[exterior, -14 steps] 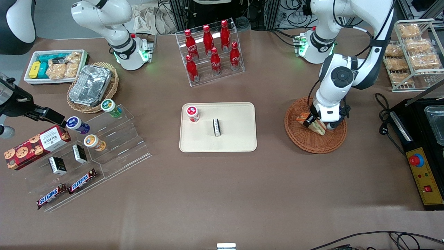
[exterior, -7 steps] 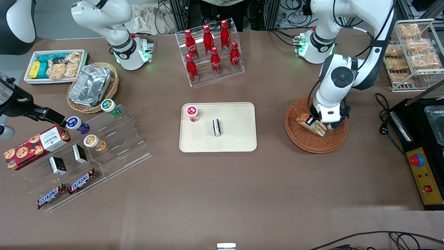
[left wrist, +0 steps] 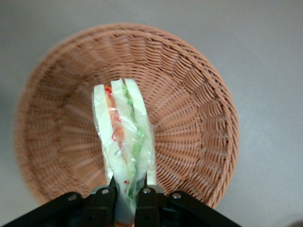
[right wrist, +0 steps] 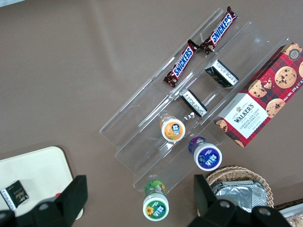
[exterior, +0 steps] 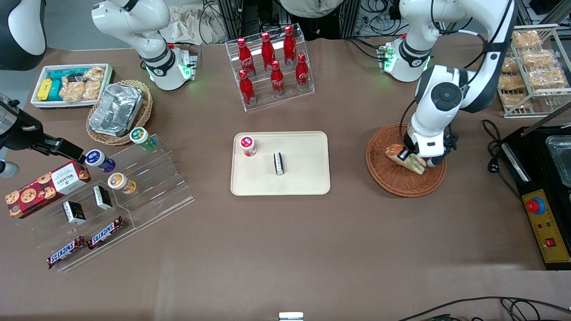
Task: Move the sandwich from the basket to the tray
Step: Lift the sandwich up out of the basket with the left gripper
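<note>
1. Since a second ago the pincer (exterior: 414,159) has risen a little and drifted toward the right of the frame in the front view, and the sandwich (exterior: 405,158) has gone with it — no longer lying flat, it now hangs tilted above the basket (exterior: 387,178).
2. The wrist view confirms the hold: both fingers (left wrist: 105,198) are clamped on the wedge's base, with its pale bread and red-and-green filling (left wrist: 124,137) pointing away from the camera over the wicker weave (left wrist: 189,118).
3. My reading is that the pick has succeeded and the lift is under way — the carry has not begun.
4. The tray (exterior: 308,178) sits at the centre of the bench, well apart from the basket, with a red-lidded jar (exterior: 248,145) and a small dark box (exterior: 279,163) already on it.
5. The tray's bare area nearest the basket looks like the natural landing spot.
</note>
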Controlling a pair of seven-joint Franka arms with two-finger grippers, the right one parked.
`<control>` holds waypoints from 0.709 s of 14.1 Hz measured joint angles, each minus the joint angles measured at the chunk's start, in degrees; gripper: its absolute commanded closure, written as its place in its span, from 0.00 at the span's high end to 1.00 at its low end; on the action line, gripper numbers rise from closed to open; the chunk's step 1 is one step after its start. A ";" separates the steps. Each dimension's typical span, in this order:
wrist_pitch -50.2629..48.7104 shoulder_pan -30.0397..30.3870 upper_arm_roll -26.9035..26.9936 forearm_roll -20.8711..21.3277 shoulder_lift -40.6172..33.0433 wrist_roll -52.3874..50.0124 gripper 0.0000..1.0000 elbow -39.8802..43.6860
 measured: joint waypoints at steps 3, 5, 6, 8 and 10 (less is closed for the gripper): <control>-21.16 0.28 0.13 -0.04 -0.74 8.84 0.00 10.98; -29.20 1.56 0.27 -0.76 -0.87 15.17 0.00 17.77; -31.82 2.30 0.44 -1.56 -0.91 18.43 0.00 20.43; -36.76 2.71 1.86 -3.10 -0.92 24.69 0.00 25.08; -42.05 2.63 5.42 -6.08 -0.95 32.82 0.00 29.92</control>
